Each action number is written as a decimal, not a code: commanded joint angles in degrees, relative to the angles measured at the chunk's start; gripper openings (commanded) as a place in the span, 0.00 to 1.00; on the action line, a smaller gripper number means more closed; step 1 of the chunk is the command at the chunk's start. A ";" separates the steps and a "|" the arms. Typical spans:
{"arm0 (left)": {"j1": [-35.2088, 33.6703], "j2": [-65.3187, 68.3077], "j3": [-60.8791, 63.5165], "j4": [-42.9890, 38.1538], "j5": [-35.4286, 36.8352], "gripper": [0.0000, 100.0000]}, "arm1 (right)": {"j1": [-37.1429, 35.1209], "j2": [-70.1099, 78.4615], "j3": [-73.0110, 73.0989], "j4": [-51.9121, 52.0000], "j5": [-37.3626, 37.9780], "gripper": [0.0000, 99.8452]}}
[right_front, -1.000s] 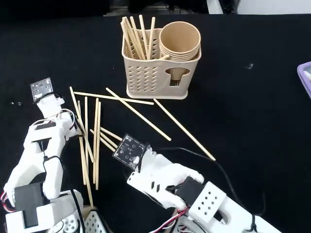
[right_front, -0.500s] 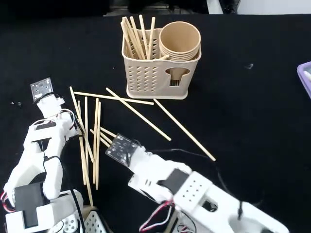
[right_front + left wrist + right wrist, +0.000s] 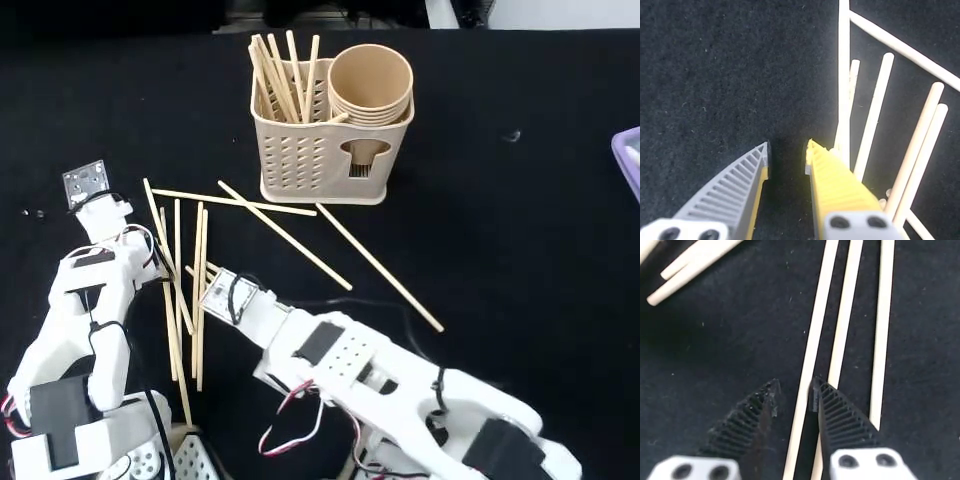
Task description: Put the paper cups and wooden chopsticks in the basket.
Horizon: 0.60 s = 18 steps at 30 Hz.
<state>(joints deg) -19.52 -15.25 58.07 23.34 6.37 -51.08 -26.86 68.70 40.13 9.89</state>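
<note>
The beige basket (image 3: 322, 160) stands at the table's back middle and holds a stack of paper cups (image 3: 370, 80) and several wooden chopsticks (image 3: 280, 75). More loose chopsticks (image 3: 199, 245) lie on the black table in front of it. My right gripper (image 3: 795, 387) is low over that cluster, open, with one chopstick (image 3: 812, 345) running between its black fingers. My left gripper (image 3: 786, 150) hovers over bare cloth beside other chopsticks (image 3: 843, 75), slightly open and holding nothing.
Two long chopsticks (image 3: 380, 268) lie diagonally in front of the basket. A purple container (image 3: 628, 155) shows at the right edge. The right arm's body (image 3: 340, 360) crosses the front middle; the left arm (image 3: 85, 300) stands at the front left.
The right arm has turned and lowered its gripper over the chopstick cluster. The left arm has stayed still.
</note>
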 commanded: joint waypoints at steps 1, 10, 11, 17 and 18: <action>0.31 -0.44 0.04 -0.79 0.09 0.13 | -0.97 0.40 -3.21 1.05 0.53 0.12; 0.31 -0.44 -0.04 -0.79 0.09 0.13 | -0.79 -15.16 1.10 5.71 2.90 0.21; 0.31 -0.44 -0.04 -0.79 0.09 0.13 | -0.79 -17.10 2.15 5.71 3.16 0.23; 0.31 -0.44 -0.04 -0.79 0.09 0.13 | -0.79 -19.30 4.53 5.63 3.34 0.20; 0.31 -0.44 -0.04 -0.79 0.09 0.13 | -0.79 -18.51 4.62 5.19 3.34 0.20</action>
<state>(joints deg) -19.52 -15.25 58.51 23.34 6.37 -51.16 -44.70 73.19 45.67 12.62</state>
